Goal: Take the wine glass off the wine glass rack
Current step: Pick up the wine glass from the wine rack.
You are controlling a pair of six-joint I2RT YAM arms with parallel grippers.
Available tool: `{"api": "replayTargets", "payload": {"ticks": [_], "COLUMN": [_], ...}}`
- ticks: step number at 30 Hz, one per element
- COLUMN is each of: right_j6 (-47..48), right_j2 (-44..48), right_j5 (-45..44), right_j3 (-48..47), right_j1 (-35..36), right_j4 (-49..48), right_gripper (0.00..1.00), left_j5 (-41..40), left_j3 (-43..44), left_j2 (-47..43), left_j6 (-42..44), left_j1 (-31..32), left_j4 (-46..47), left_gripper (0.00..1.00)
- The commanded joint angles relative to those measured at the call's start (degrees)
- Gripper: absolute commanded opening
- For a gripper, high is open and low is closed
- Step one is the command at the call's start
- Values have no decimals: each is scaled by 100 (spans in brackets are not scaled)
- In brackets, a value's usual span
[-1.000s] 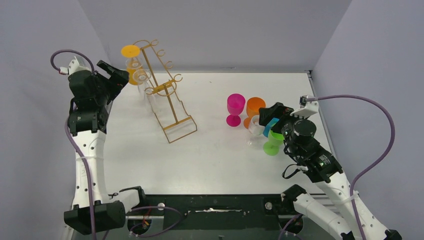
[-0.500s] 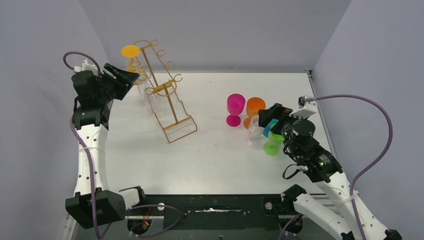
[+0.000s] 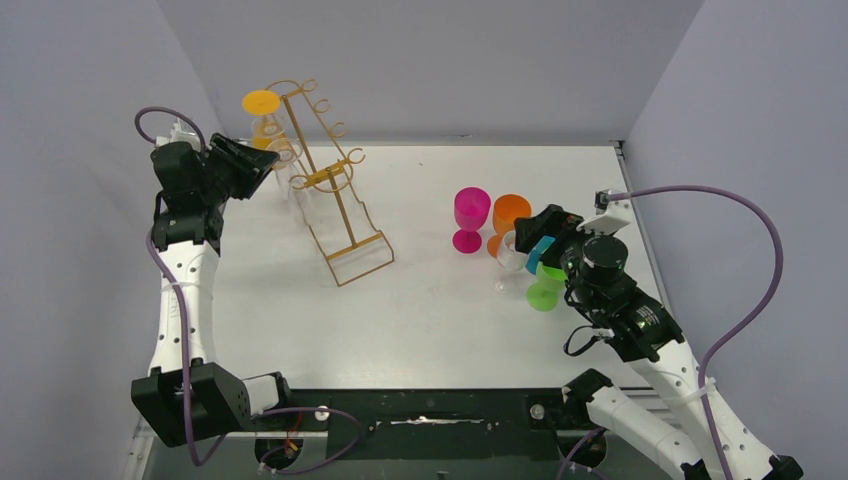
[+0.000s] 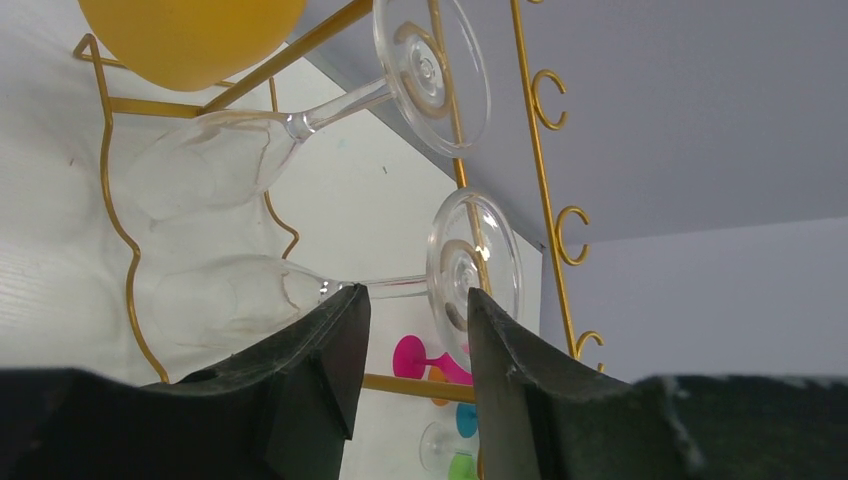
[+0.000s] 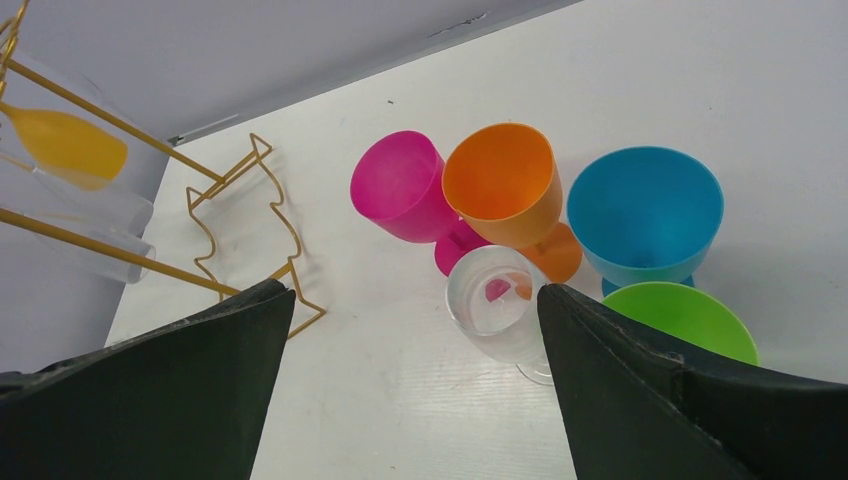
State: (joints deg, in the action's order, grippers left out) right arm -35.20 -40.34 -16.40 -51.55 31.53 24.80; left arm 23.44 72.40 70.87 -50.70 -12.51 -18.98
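Half open, the left tool point(image 4: 412, 300) sits around the wine glass point(image 4: 230, 295) stem; squeeze softly, then slide it off the wine glass rack point(image 4: 300, 48).

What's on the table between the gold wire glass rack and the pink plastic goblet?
Nothing. The top external view shows only bare white tabletop between the gold wire glass rack and the pink plastic goblet.

Gold rack point(image 3: 322, 179) — clear glass point(image 4: 468, 262)
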Motion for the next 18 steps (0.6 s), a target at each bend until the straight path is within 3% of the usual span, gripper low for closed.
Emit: {"api": "replayTargets", "payload": {"ticks": [1,7,18], "right_j6": [-61,-97,-155], "right_j2": [-83,-113,-102], "right_j5": [-20,-37,-46], "right_j3": [-205,-209,-201], "right_j1": [-6,-6,-5], "right_j4": [-153,-127,-99], "right_gripper": [98,98,98], "left_j5": [213,319,651], "left_j3": [-75,-158,-248], "left_j2": [37,70,99], "left_j6": [-101,-282,-318], "left_j1": [-90,-133,-146], "left_j4": [636,899,1089], "left_gripper": [37,28,24]}}
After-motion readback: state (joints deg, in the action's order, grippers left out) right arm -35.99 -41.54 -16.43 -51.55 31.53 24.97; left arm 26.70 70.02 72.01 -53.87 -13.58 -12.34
